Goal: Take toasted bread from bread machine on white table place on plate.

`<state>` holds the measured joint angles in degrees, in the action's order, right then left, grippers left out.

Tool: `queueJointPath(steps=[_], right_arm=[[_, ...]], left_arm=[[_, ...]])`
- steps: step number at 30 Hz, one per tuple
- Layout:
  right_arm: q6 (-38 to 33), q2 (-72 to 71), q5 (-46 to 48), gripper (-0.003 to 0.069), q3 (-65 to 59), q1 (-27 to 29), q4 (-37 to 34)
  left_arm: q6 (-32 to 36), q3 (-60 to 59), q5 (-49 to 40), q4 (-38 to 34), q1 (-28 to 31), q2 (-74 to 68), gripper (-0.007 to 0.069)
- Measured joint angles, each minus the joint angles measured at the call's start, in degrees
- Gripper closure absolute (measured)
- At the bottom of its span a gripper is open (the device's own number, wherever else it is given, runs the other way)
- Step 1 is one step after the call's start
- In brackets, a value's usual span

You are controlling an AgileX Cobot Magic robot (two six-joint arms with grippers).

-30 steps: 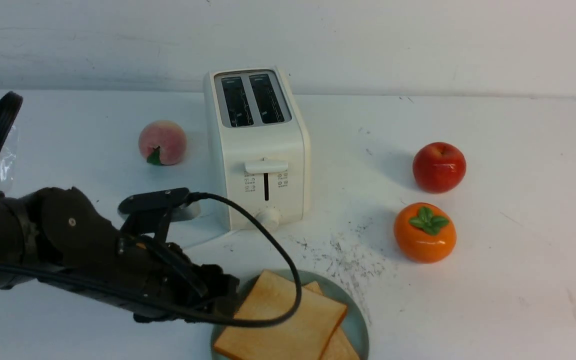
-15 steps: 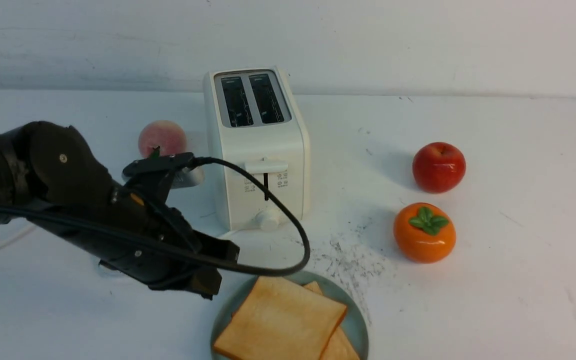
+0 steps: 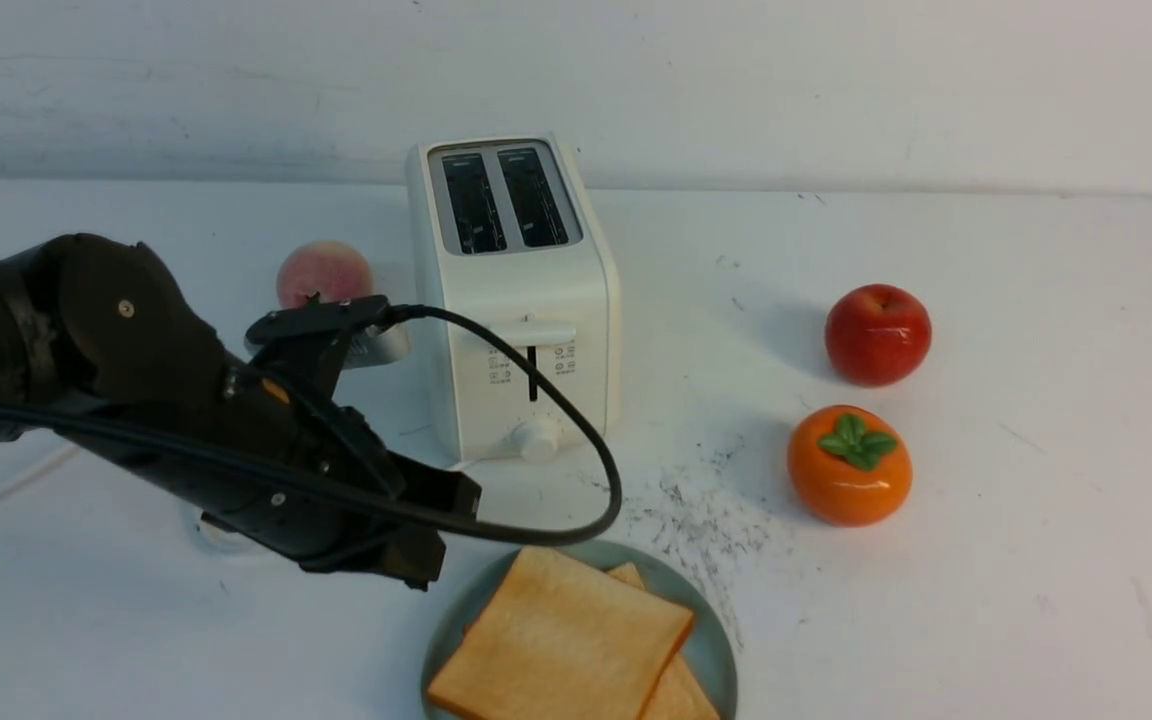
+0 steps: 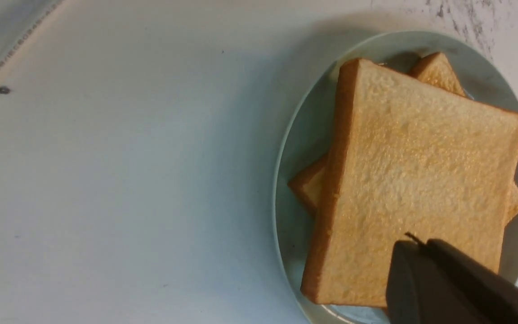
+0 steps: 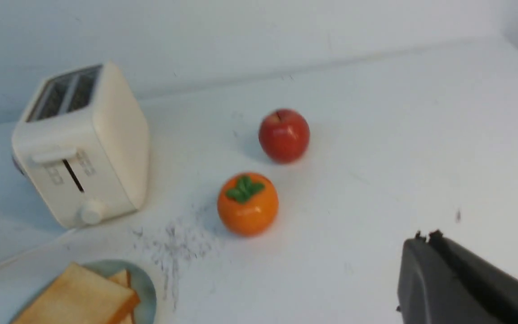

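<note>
Two slices of toasted bread lie stacked on the teal plate (image 3: 714, 650) at the front of the white table (image 3: 986, 560). The top slice (image 3: 561, 640) covers most of the lower slice (image 3: 681, 692). The bread machine (image 3: 511, 290) stands behind them, both dark slots empty. My left gripper (image 3: 436, 545) hangs shut and empty above the plate. In the left wrist view its tips (image 4: 414, 243) hover over the top slice (image 4: 412, 171) and the plate (image 4: 304, 130). My right gripper (image 5: 425, 236) is shut on nothing over bare table and is out of the front view.
A peach (image 3: 324, 280) sits left of the toaster, partly behind my left wrist. A red apple (image 3: 878, 333) and an orange persimmon (image 3: 849, 465) stand to the right. Dark specks (image 3: 696, 510) mark the table by the plate. The arm's black cable (image 3: 586, 450) loops before the toaster.
My left gripper has shut from wide open and lifted a little higher over the plate. Both slices stay on the plate.
</note>
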<state>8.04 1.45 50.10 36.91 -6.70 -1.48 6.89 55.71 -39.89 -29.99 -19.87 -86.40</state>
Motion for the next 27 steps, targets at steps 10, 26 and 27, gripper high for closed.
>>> queueJointPath(steps=[10,26,27], right_arm=[[-4.9,3.61,-17.44,0.0676,-13.4,0.0,-5.59],[-4.95,3.74,-17.81,0.0671,-16.35,0.0,-5.77],[-4.95,3.74,-17.81,0.067,-16.35,0.0,-5.77]], left_arm=[[0.0,0.0,-1.29,0.0,0.0,0.0,0.0638],[0.0,0.12,-1.47,-0.11,0.0,0.0,0.0638],[0.0,0.12,-1.47,-0.11,0.0,0.0,0.0638]])
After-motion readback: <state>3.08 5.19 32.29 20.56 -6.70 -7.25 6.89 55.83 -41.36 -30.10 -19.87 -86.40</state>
